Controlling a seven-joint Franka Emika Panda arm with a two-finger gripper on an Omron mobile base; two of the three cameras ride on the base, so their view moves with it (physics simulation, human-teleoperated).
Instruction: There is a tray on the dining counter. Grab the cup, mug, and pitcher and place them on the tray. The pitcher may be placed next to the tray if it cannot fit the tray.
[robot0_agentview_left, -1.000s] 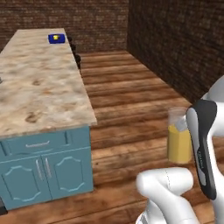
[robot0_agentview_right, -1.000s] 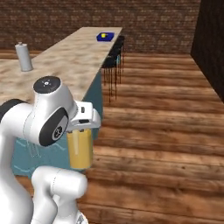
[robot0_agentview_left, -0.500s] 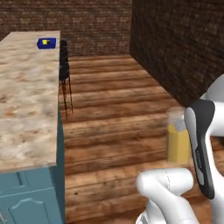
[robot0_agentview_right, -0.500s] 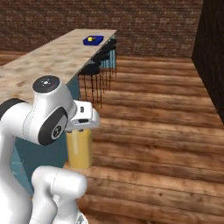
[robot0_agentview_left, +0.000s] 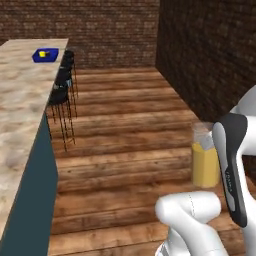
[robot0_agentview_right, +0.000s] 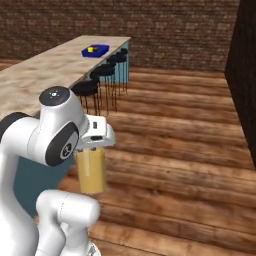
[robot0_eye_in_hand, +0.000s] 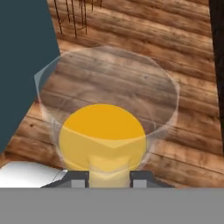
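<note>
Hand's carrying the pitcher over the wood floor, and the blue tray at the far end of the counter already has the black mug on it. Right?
Not the mug. In the left base view the thing on the tray is small and yellow: the cup. The rest holds: the hand carries the pitcher above the wood floor, and the tray sits at the far end of the dining counter.
</note>
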